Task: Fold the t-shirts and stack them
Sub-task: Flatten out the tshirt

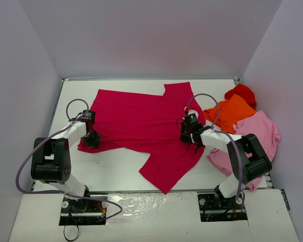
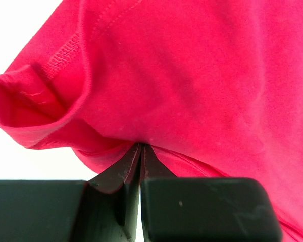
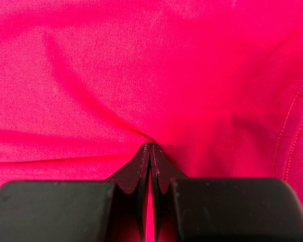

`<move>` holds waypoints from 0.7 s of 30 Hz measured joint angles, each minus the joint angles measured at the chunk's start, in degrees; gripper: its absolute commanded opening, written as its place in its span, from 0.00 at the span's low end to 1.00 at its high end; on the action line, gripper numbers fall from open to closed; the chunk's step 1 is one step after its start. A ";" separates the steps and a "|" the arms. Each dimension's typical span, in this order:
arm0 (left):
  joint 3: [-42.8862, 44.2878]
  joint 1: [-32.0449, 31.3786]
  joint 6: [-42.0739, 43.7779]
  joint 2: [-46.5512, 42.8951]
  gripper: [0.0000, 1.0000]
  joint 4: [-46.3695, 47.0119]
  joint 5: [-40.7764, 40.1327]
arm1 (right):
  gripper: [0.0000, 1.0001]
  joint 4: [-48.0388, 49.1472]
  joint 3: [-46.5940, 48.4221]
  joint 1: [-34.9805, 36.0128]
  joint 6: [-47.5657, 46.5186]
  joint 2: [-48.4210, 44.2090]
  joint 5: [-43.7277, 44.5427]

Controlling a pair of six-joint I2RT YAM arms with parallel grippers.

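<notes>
Right wrist view: crimson t-shirt (image 3: 141,75), pinched by right hand (image 3: 149,146), overruns every edge.

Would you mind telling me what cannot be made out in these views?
- Top view: the light pink t-shirt is partly hidden by the right arm.
- Top view: the bright red t-shirt is partly covered by the orange t-shirt.
- Both wrist views: the crimson t-shirt runs past the frame edges, so its outline is cut off.
</notes>
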 measured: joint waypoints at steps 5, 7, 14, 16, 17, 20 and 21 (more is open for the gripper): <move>0.00 0.21 0.63 -0.09 0.00 -0.26 -0.51 | 0.00 -0.20 0.25 0.00 -0.15 0.17 -0.07; -0.37 0.21 0.78 -0.60 0.00 -0.10 -1.11 | 0.08 -0.17 0.20 -0.01 -0.32 0.09 -0.15; -5.92 0.32 0.83 -11.32 0.00 0.77 -4.65 | 0.53 -0.13 -1.92 -0.24 -1.48 -3.73 -2.88; -6.54 0.32 0.81 -14.52 0.00 0.88 -5.74 | 0.53 -0.08 -2.16 0.01 -1.60 -5.21 -3.89; -6.54 0.32 0.80 -15.66 0.00 1.01 -6.36 | 0.53 0.09 -2.17 0.29 -1.62 -5.78 -4.16; -6.49 0.36 0.84 -16.89 0.00 1.03 -8.32 | 0.53 0.39 -2.18 1.52 -1.65 -6.71 -4.69; -6.47 0.38 0.85 -16.90 0.00 1.00 -8.94 | 0.53 0.46 -2.18 1.99 -1.65 -6.90 -4.86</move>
